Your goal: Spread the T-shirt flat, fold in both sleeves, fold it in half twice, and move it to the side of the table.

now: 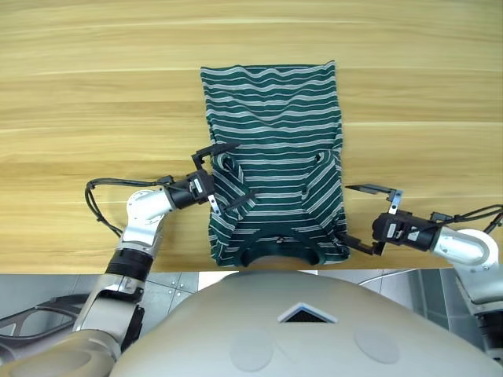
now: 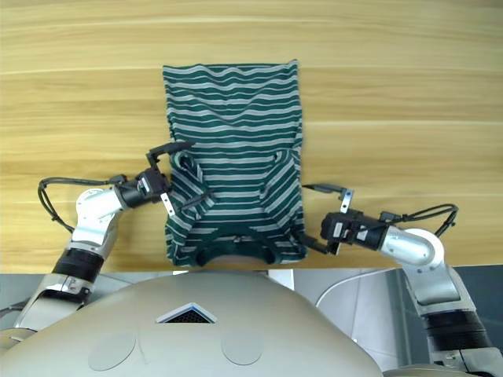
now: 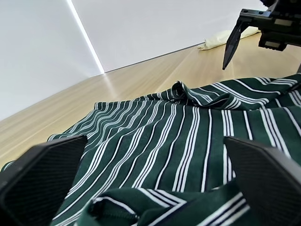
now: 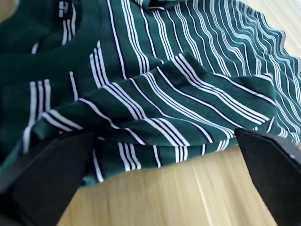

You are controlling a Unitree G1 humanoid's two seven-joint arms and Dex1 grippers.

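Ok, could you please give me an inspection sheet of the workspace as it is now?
Surface: wooden table.
Job's things: striped T-shirt lying flat, sleeves folded in, collar toward the robot.
Clutter: pale thing at table's far edge, too small to tell.
Grippers: left gripper open over shirt's left edge; right gripper open beside its right edge.
Cables: black cables loop beside both forearms.
Surroundings: tiled floor; white wall.
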